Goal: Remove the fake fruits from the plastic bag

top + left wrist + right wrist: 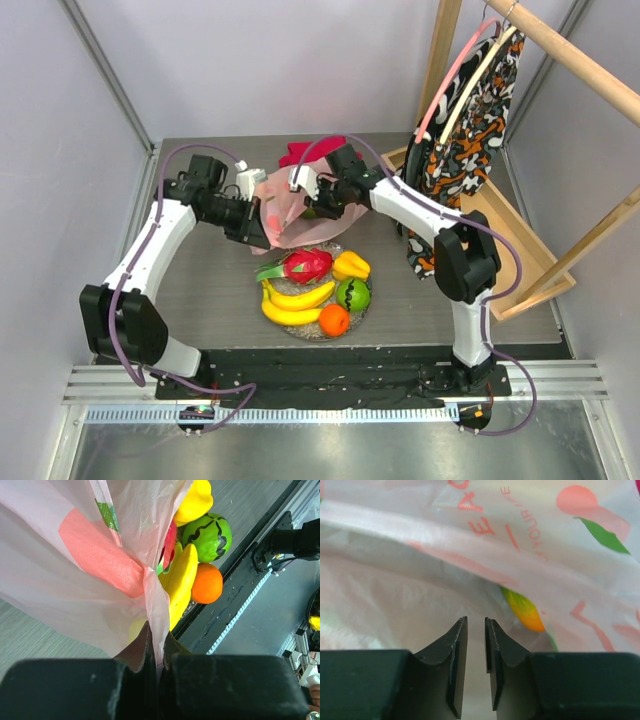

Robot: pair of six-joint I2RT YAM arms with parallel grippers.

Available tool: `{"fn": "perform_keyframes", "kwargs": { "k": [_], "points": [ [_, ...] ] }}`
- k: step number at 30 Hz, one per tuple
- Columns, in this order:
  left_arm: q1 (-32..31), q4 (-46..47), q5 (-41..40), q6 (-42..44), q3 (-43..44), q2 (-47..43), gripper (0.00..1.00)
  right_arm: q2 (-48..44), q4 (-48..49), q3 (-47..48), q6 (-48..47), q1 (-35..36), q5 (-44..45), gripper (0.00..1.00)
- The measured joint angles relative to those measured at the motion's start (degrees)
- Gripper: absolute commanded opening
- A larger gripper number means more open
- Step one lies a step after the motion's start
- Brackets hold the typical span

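Your left fingers [149,639] are clenched on the bag [75,605] at lower centre. Your right fingers [462,630] stand a slit apart, grasping nothing, with the bag just beyond. The fruits [315,290] are heaped mid-frame in the top view, below the bag.

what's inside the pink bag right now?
One fruit, green shading to yellow-orange, shows through the plastic bag in the right wrist view. Crinkled film covers the rest of the inside, so more fruit can't be ruled out. The left pincer pinches the bag's film.
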Motion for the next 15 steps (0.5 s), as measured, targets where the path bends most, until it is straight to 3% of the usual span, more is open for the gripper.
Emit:
{"fn": "perform_keyframes", "kwargs": {
  "k": [5, 8, 9, 12, 15],
  "points": [
    [0.0, -1.2, -0.1, 0.3, 0.6, 0.3, 0.00, 7.5, -4.5, 8.2, -4.2, -0.2, -0.6, 0.29],
    [0.0, -1.5, 0.0, 0.6, 0.9, 0.3, 0.00, 11.0, -5.8, 11.3, -5.5, -0.7, -0.4, 0.39],
    [0.0, -1.7, 0.0, 0.7, 0.9, 0.3, 0.00, 12.0, -6.3, 12.2, -6.2, -1.0, -0.2, 0.48],
    [0.0, -1.9, 0.0, 1.3, 0.9, 0.4, 0.00, 13.3, -7.1, 13.0, -8.3, -1.4, 0.1, 0.60],
    [0.0, -2.1, 0.0, 1.5, 0.9, 0.6, 0.00, 13.7, -7.3, 13.1, -10.6, -1.8, 0.3, 0.66]
  ]
}}
